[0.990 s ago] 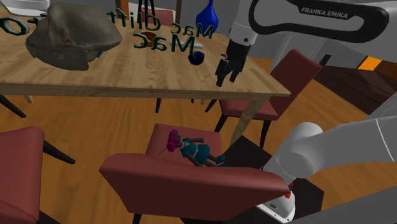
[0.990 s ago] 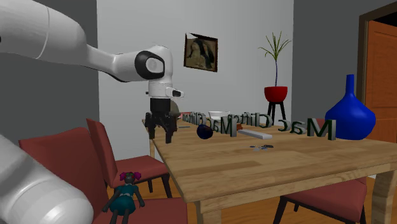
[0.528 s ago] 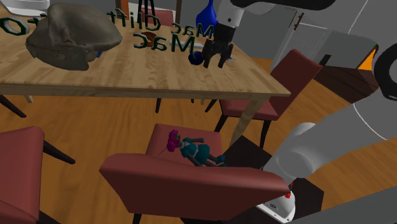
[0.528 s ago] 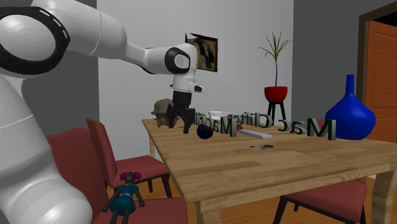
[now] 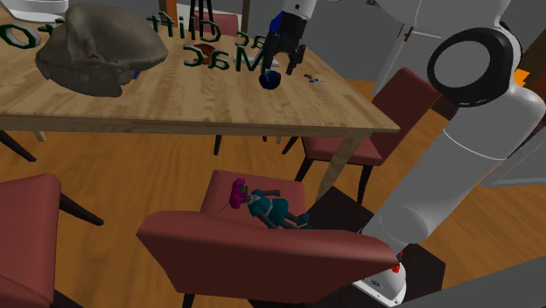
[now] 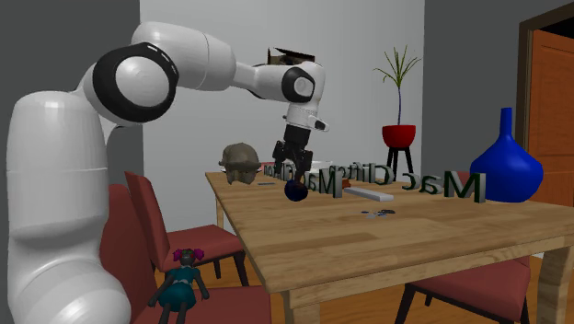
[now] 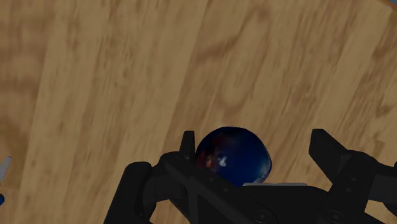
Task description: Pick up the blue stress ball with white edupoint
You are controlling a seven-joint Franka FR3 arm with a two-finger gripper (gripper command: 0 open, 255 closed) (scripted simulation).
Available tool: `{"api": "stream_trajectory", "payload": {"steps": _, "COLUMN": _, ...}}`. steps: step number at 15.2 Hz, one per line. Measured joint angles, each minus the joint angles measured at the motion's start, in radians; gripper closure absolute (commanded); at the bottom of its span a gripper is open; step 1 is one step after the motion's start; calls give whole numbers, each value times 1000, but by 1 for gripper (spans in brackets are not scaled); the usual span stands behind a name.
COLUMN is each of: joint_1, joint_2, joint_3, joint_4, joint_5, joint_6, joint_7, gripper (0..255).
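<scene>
In the shoulder view, the stress ball (image 5: 270, 80) sits on the wooden tabletop (image 5: 175, 101), just beside the end of the dark green lettering (image 5: 223, 58) and on the side of it toward the tabletop's near edge. It is a dark blue sphere (so there is no long axis to speak of). The pincer (image 5: 286, 63) hangs close above the ball, fingers pointing down with a gap between them.

In the second exterior view, the ball (image 6: 296, 190) rests in front of the lettering (image 6: 386, 181), at the end nearer the arm. The pincer (image 6: 289, 171) hangs just above it, tilted a little and holding nothing.

In the wrist view, the two black fingers stand wide apart, and the ball (image 7: 232, 156) lies between them, nearer one finger than the other. The pincer (image 7: 257, 147) grips nothing; whether the nearer finger brushes the ball I cannot tell. A pale mark on the ball faces the camera. Wood-grained tabletop (image 7: 95, 76) lies beyond.
</scene>
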Motion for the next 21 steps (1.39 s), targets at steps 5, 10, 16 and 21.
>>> {"api": "stream_trajectory", "payload": {"steps": 5, "joint_1": -11, "joint_2": 63, "joint_3": -10, "joint_4": 41, "joint_5": 27, "joint_6": 7, "joint_7": -2, "gripper": 0}}
{"api": "stream_trajectory", "payload": {"steps": 10, "joint_1": -9, "joint_2": 52, "joint_3": -9, "joint_4": -25, "joint_5": 26, "joint_6": 62, "joint_7": -15, "gripper": 255}}
{"api": "stream_trajectory", "payload": {"steps": 16, "joint_1": -8, "joint_2": 49, "joint_3": -9, "joint_4": -33, "joint_5": 26, "joint_6": 69, "joint_7": -16, "gripper": 255}}
{"api": "stream_trajectory", "payload": {"steps": 21, "joint_1": -9, "joint_2": 51, "joint_3": -9, "joint_4": -25, "joint_5": 26, "joint_6": 61, "joint_7": -15, "gripper": 255}}
